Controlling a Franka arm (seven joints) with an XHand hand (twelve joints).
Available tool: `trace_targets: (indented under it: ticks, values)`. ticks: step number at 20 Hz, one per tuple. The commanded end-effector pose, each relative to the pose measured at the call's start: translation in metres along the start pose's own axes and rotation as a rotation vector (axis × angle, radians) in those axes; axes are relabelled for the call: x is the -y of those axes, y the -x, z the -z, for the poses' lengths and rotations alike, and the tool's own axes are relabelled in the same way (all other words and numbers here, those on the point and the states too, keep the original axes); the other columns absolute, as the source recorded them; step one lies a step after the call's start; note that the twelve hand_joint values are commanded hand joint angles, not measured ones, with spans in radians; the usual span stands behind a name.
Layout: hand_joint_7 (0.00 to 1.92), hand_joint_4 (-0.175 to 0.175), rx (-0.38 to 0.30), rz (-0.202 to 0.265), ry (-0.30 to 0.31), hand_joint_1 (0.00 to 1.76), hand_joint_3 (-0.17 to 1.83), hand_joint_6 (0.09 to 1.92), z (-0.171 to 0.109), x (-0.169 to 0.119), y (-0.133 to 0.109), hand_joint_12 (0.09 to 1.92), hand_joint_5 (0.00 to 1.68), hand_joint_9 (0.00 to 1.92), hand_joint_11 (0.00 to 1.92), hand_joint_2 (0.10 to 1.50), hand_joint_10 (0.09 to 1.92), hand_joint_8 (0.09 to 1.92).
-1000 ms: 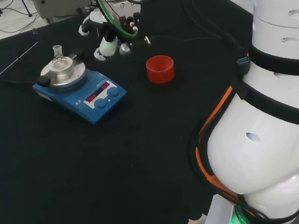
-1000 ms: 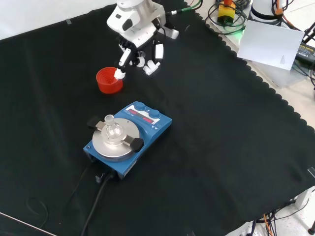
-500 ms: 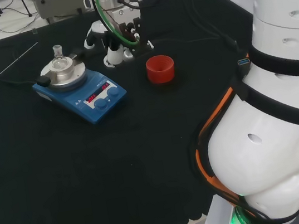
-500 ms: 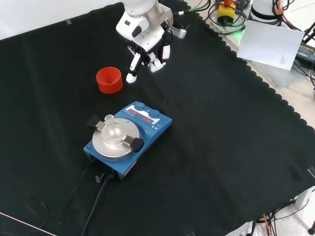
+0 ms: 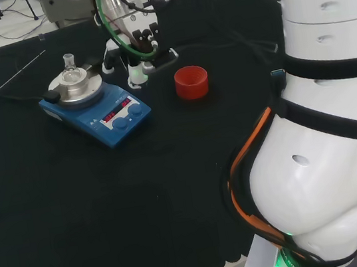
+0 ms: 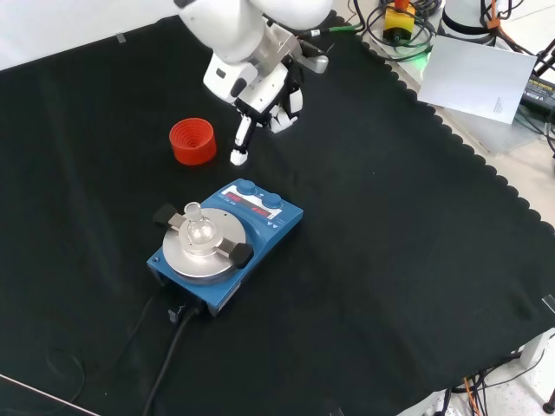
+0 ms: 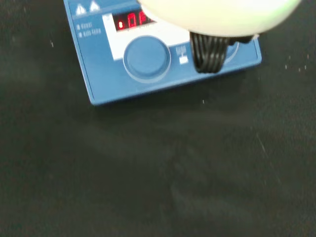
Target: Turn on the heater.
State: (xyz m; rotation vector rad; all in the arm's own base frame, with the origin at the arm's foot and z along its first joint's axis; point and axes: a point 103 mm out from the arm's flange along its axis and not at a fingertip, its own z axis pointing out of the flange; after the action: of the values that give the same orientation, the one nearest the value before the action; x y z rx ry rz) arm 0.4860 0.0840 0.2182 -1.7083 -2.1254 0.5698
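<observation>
A bench (image 6: 416, 286) draped in black cloth with a scalloped edge fills most of the front view, its hem running down the right side of the frame; beyond it, at the upper right, lie a white sheet of paper (image 6: 475, 80) and a tangle of cables, and in the head view's upper left a pale floor with stand legs shows past the cloth. The arm's big white links (image 5: 329, 151) crowd the right half of the head view. The blue heater (image 6: 227, 243), a hotplate stirrer, sits left of centre in the front view, with a round metal plate carrying a small clear glass flask (image 6: 199, 230) that is hard to make out, two blue knobs (image 7: 146, 58) and red lit displays on its front panel, and a black cable trailing off to the lower left. Its panel bears small white print, too small to read. The hand (image 6: 260, 95) hangs over the cloth in the upper middle of the front view, just beyond the heater's knob end and apart from it, one of its fingers (image 6: 239, 146) stretched straight down and the others partly tucked, holding nothing. A red ribbed ring stand (image 6: 192, 140) stands beside that fingertip. In the wrist view a blurred white part of the hand covers one knob.
</observation>
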Motion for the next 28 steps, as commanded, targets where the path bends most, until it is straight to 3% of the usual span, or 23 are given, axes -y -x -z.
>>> trace_targets:
  ticks: [1, 14, 28]
  values:
    - [1.72, 0.014, 0.070, -0.017, -0.096, 1.49, 1.26, 0.09, -0.006, 0.000, -0.003, 1.55, 0.39, 1.82, 1.65, 0.51, 1.63, 1.60]
    - [1.73, 0.019, 0.124, -0.015, -0.228, 1.50, 1.29, 0.09, -0.016, -0.009, -0.009, 1.56, 0.38, 1.82, 1.66, 0.50, 1.65, 1.61]
    - [1.73, 0.021, 0.107, 0.002, -0.294, 1.50, 1.31, 0.09, -0.032, -0.012, -0.006, 1.57, 0.40, 1.83, 1.65, 0.50, 1.65, 1.61]
